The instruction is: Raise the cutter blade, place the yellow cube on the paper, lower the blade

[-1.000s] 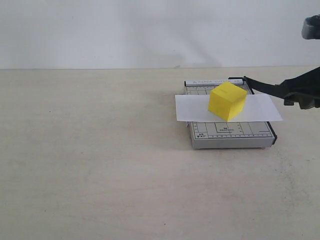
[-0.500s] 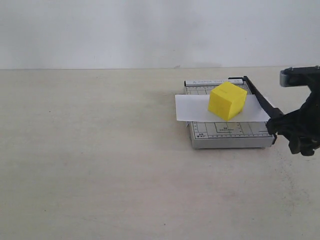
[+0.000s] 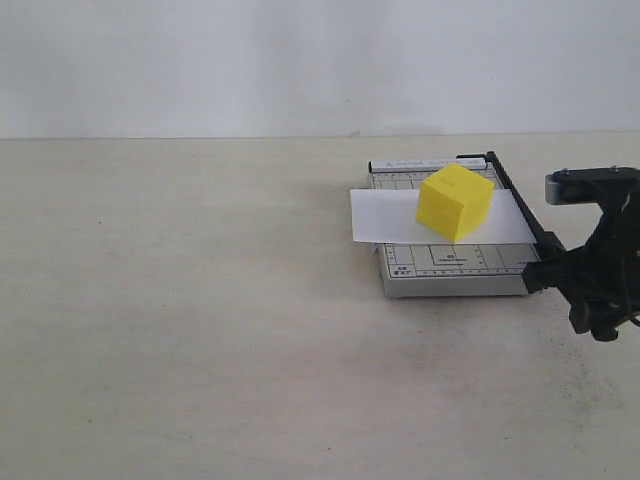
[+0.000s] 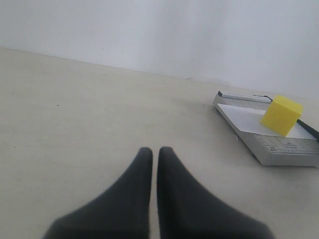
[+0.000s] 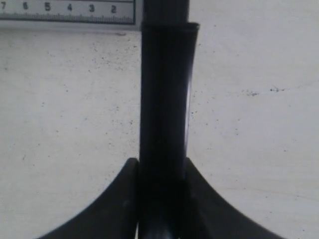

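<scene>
Right gripper [image 5: 162, 172]: clamped on the blade [image 3: 517, 203] handle, one finger on each side.
Blade: lowered along the board [image 3: 450, 272] edge, running away from the right gripper.
Cube [image 3: 455, 202]: on the paper [image 3: 385, 215], beyond the gripped handle, apart from both grippers.
Left gripper [image 4: 150, 155]: fingers pressed together, empty, well apart from the board.

Swings the cutter blade [image 3: 516, 203] down from a raised slant, handle high at the right, through a half-lowered pose, to lie flat along the right edge of the cutter board [image 3: 450, 272]. Carries the right gripper [image 3: 548, 272], clamped on the handle, down and inward with it, from the upper right of the exterior view to just beside the board's near right corner. Shortens the paper [image 3: 390, 215]: no longer overhangs the board's right side, ends at the blade, seemingly trimmed, possibly only covered there.
</scene>
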